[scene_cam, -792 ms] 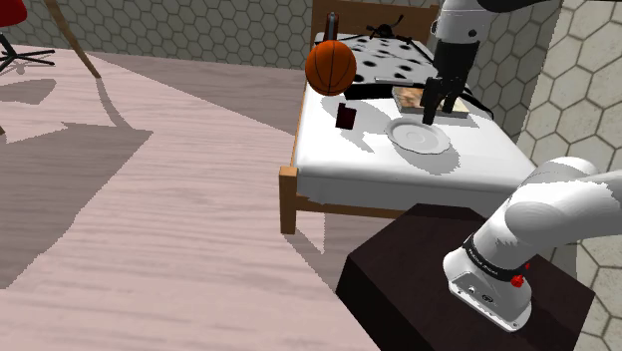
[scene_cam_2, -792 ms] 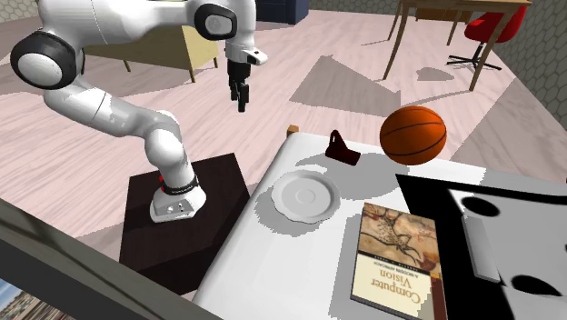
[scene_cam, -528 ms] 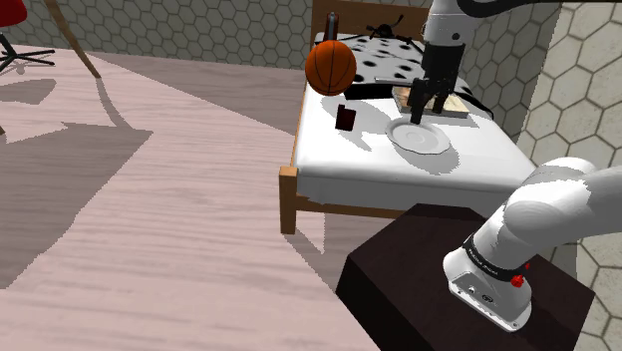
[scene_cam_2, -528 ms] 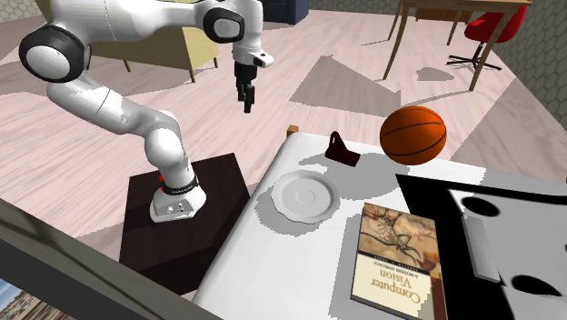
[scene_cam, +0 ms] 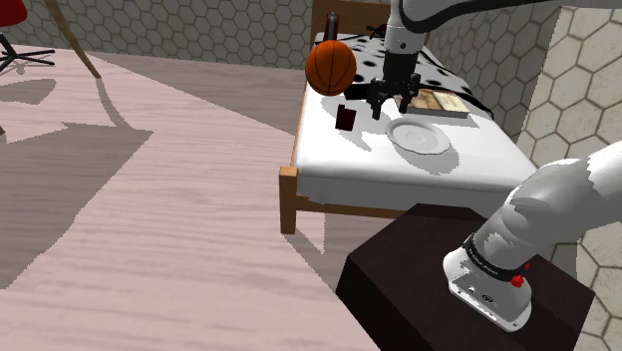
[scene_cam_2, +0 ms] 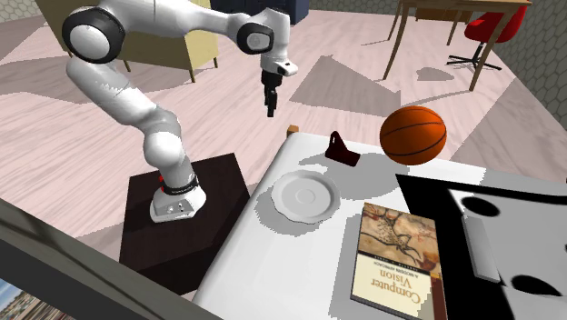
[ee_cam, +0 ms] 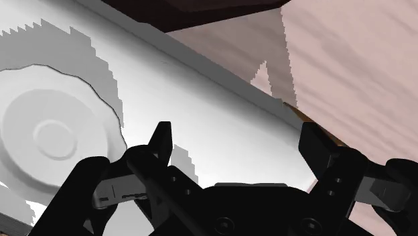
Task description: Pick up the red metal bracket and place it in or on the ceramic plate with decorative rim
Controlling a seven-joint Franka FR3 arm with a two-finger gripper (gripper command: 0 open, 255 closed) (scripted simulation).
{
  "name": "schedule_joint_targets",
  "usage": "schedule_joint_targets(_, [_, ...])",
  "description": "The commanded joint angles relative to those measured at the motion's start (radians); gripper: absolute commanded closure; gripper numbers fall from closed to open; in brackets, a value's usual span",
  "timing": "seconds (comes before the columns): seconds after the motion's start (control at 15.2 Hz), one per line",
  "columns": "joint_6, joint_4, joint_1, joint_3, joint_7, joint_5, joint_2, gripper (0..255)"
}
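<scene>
The dark red bracket (scene_cam: 346,117) (scene_cam_2: 342,150) stands on the white bed near its foot end, beside the basketball. A white plate (scene_cam: 420,137) (scene_cam_2: 306,195) (ee_cam: 47,134) with a wavy rim lies flat on the bed, a short way from the bracket. My black gripper (scene_cam: 391,100) (scene_cam_2: 270,107) (ee_cam: 240,144) hangs above the bed, between plate and bracket in the shoulder view. It is open, its fingers (ee_cam: 161,137) apart with nothing between them. In the wrist view the plate lies off to one side of the fingers, with bare sheet below them.
An orange basketball (scene_cam: 330,67) (scene_cam_2: 413,135) rests next to the bracket. A book (scene_cam: 439,102) (scene_cam_2: 392,255) lies beyond the plate, by a spotted pillow (scene_cam: 384,55). The bed's wooden corner post (scene_cam: 287,199) and my dark stand (scene_cam: 449,289) are close by.
The arm has swung toward the shoulder view's left, from above the book and plate to a spot nearer the bracket. The fingers stay apart. Nothing on the bed has moved.
</scene>
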State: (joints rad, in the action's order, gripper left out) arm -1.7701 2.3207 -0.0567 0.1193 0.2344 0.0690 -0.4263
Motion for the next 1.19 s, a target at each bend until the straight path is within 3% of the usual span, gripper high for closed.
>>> schedule_joint_targets(0.0, [-0.050,-0.033,-0.015,0.007,0.049,-0.003,0.074,0])
schedule_joint_targets(0.53, [-0.177,-0.227,-0.062,0.013,0.234,-0.037,0.364,0])
schedule_joint_targets(1.12, [-0.233,-0.515,-0.089,-0.029,0.416,-0.076,0.673,0])
